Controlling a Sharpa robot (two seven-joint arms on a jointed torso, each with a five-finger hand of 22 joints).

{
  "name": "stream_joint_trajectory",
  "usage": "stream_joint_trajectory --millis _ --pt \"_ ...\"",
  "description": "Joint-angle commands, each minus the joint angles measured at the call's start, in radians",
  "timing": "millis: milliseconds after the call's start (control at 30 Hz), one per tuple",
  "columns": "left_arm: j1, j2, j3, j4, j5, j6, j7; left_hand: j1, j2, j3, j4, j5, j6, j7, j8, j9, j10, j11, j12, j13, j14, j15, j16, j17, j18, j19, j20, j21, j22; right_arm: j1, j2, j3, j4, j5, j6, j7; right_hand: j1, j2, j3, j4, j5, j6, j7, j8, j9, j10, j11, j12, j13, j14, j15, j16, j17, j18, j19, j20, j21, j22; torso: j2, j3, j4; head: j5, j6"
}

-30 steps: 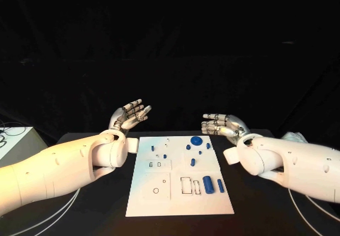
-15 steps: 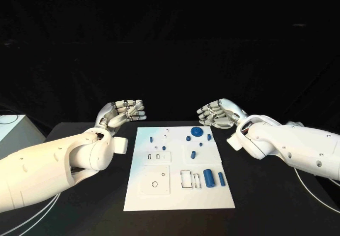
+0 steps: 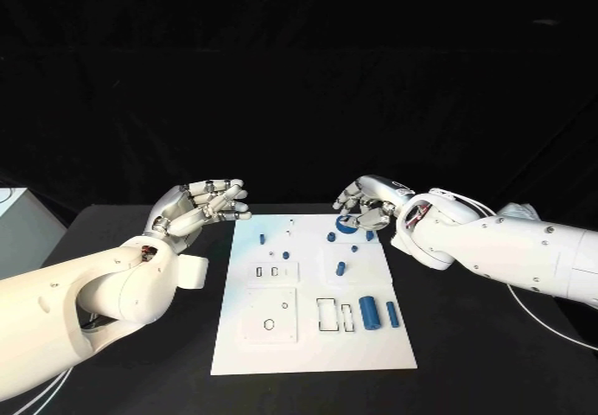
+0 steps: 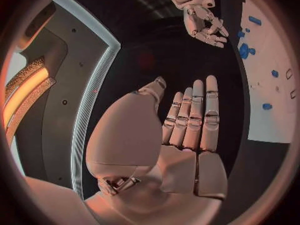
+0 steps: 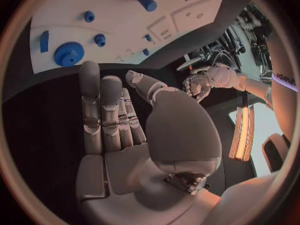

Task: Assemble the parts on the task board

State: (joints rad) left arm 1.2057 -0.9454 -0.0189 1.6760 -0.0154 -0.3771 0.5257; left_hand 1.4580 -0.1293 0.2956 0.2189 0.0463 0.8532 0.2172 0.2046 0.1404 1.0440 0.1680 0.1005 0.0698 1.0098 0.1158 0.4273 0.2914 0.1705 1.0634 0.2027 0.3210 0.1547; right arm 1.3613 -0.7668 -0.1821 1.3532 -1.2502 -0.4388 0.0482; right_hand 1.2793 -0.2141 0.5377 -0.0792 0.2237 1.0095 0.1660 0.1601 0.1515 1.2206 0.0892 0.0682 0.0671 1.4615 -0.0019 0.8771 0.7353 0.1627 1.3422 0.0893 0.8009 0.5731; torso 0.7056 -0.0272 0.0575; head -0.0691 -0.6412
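Left robot hand (image 3: 206,204) raised off the far left corner of the board, fingers slightly curled yet apart, nothing in them; seen from its own wrist with the fingers (image 4: 195,116) stretched side by side over the dark surface. Right robot hand (image 3: 369,204) poised above the board's far right corner, fingers bent downward and apart, empty too; in its own wrist view fingers (image 5: 100,105) laid long and parallel, clear of the white plate.

Nearest on the black tabletop (image 3: 486,346): the near edge of the white task board (image 3: 312,337), lying lengthwise away from the robot; bare white along that front strip. Farther in, a square outline with a small ring on the left half, rectangular slots at the middle, and just right of them a large blue cylinder (image 3: 369,312) lying flat, with a slimmer blue bar (image 3: 391,315) beside it. Past mid-board, a short blue peg (image 3: 339,269), more small blue pieces (image 3: 285,255) scattered apart, two little slots to the left. At the far end, a blue toothed wheel (image 5: 68,53) close under the right fingertips, partly hidden in the head view.

Beyond the tabletop, black backdrop all across; a pale box edge (image 3: 10,226) at the far left.
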Motion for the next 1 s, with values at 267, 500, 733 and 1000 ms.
stream_joint_trajectory --millis 267,500,733,1000 --pt "0.004 -0.018 0.007 0.033 -0.004 0.049 -0.009 -0.012 -0.012 0.013 -0.019 0.005 0.008 0.007 0.001 -0.002 0.018 -0.006 -0.027 -0.001 -0.004 -0.019 0.106 0.074 0.008 0.047 -0.023 0.114 0.064 0.002 0.033 0.001 -0.015 -0.310 0.094 -0.182 -0.019 -0.053 0.008 0.044 -0.040 0.001 -0.013 -0.018 0.023 -0.043 -0.001 -0.007 0.001 0.045 0.000 0.389 0.376 -0.064 0.089 0.001 0.362 0.419 0.042 -0.0016 0.0241 -0.022 0.015" --pt "0.005 -0.022 0.010 0.042 -0.004 0.053 -0.012 -0.016 -0.015 0.024 -0.028 0.005 0.007 0.008 -0.001 -0.004 0.019 -0.007 -0.033 -0.001 -0.017 -0.021 0.156 0.107 0.007 0.035 -0.027 0.170 0.100 -0.001 0.048 0.001 -0.030 -0.338 0.118 -0.210 -0.012 -0.051 -0.003 0.049 -0.042 0.000 -0.011 -0.019 0.027 -0.062 0.002 -0.007 0.001 0.041 0.002 0.401 0.384 -0.064 0.084 0.004 0.369 0.426 0.057 -0.0028 0.0292 -0.030 0.013" --pt "0.006 -0.027 0.012 0.046 -0.004 0.053 -0.015 -0.020 -0.017 0.025 -0.028 0.005 0.006 0.009 -0.002 -0.004 0.017 -0.006 -0.033 -0.001 -0.022 -0.021 0.167 0.114 0.006 0.029 -0.027 0.183 0.108 -0.003 0.054 0.001 -0.040 -0.356 0.130 -0.231 -0.008 -0.048 -0.006 0.051 -0.040 0.001 -0.010 -0.018 0.028 -0.065 0.003 -0.006 0.002 0.042 0.003 0.412 0.395 -0.066 0.087 0.005 0.379 0.440 0.065 -0.0042 0.0325 -0.035 0.010" --pt "0.006 -0.028 0.013 0.045 -0.004 0.053 -0.018 -0.021 -0.016 0.027 -0.029 0.005 0.006 0.008 -0.002 -0.004 0.018 -0.006 -0.033 -0.001 -0.025 -0.021 0.176 0.120 0.007 0.023 -0.027 0.194 0.116 -0.004 0.059 0.001 -0.046 -0.370 0.139 -0.240 -0.005 -0.042 -0.007 0.055 -0.039 0.004 -0.012 -0.017 0.031 -0.062 0.002 -0.004 0.004 0.043 0.003 0.422 0.404 -0.068 0.090 0.006 0.394 0.460 0.073 -0.0048 0.0355 -0.036 0.014"
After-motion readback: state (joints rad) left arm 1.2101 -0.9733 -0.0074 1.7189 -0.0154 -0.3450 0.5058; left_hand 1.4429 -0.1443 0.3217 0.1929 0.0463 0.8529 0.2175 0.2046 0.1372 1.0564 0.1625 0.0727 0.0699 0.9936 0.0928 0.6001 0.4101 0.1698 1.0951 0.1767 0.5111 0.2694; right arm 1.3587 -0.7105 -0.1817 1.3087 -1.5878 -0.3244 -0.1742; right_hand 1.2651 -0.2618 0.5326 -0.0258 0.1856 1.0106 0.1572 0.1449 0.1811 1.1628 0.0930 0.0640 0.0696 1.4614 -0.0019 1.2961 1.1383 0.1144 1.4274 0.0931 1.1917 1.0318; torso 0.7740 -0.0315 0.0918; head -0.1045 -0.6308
